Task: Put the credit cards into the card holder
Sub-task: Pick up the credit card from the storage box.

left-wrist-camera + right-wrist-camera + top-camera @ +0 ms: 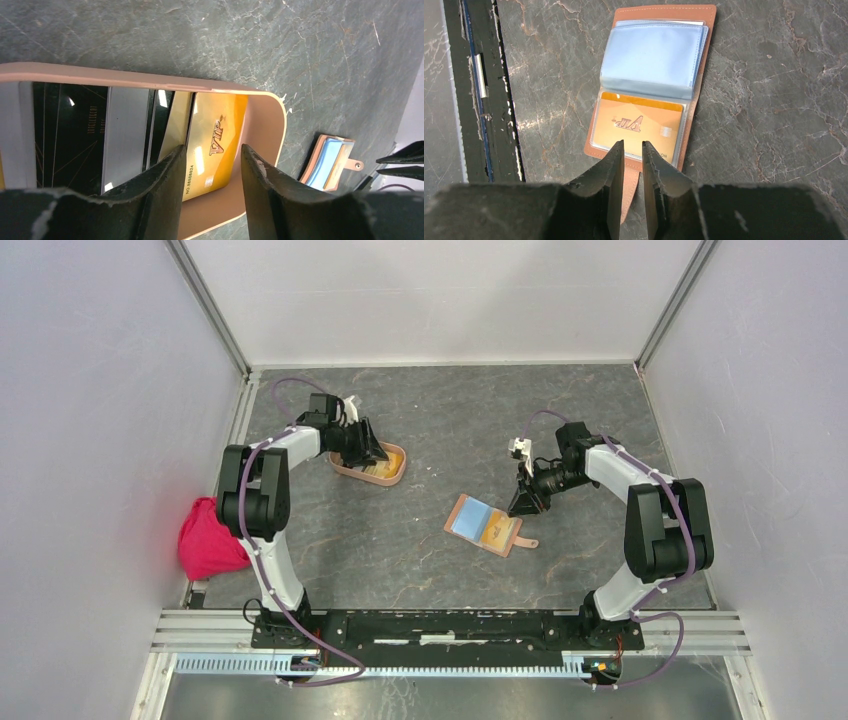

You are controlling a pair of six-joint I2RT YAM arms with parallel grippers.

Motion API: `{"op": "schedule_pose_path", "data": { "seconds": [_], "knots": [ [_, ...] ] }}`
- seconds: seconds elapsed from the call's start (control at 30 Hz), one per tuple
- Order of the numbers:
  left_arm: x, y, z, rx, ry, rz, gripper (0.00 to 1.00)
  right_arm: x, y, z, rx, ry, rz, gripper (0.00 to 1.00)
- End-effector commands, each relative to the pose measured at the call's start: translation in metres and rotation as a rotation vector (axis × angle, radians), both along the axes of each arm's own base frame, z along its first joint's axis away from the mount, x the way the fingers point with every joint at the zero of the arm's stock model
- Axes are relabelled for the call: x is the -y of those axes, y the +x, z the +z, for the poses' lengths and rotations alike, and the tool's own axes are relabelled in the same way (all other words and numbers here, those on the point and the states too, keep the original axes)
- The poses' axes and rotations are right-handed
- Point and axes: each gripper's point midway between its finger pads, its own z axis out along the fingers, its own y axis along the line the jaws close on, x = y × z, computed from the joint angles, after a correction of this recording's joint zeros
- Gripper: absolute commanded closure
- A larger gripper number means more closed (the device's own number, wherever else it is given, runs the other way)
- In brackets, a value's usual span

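Note:
The salmon-pink box lies at the back left, and its rim shows in the left wrist view [270,135]. It holds a black card [70,135], a pale grey card [127,135] and an orange VIP card [217,140]. My left gripper [357,447] hangs just above the box's end, open and empty [212,152]. An open brown wallet [487,524] lies mid-table. It holds another orange VIP card [639,125] in a clear sleeve, below a blue sleeve [654,60]. My right gripper [527,502] hovers over the wallet's snap tab [630,185], jaws a narrow gap apart with nothing between them [633,147].
A crumpled pink cloth [205,540] lies at the left wall. The wallet also shows in the left wrist view [327,162]. Grey walls enclose the dark stone table [430,410] on three sides. A black frame rail [484,90] runs along the near edge.

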Motion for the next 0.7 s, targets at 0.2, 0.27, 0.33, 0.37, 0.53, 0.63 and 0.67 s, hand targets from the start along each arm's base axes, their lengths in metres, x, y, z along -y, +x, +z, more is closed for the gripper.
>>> {"op": "schedule_pose_path", "data": {
  "seconds": [0.2,0.27,0.33,0.37,0.53,0.63,0.67],
  "knots": [
    [0.026,-0.003,0.023,0.049,-0.145,-0.095,0.50,-0.003,0.007,0.017,0.071,0.032,0.017,0.75],
    [0.029,-0.003,0.026,0.060,-0.166,-0.100,0.51,-0.003,0.007,0.018,0.072,0.032,0.017,0.75],
    [0.031,-0.004,0.027,0.060,-0.176,-0.103,0.51,-0.003,0.007,0.018,0.071,0.032,0.017,0.75],
    [0.031,-0.004,0.026,0.059,-0.175,-0.103,0.51,-0.003,0.007,0.018,0.072,0.032,0.017,0.75],
    [0.013,0.002,0.023,0.072,-0.051,-0.040,0.47,-0.003,0.007,0.018,0.071,0.034,0.016,0.75],
    [0.001,0.008,0.017,0.064,0.032,-0.018,0.45,-0.003,0.007,0.018,0.069,0.037,0.016,0.75],
    [-0.002,0.007,0.012,0.048,0.051,-0.014,0.45,-0.003,0.007,0.018,0.069,0.035,0.016,0.75]
  ]
}}
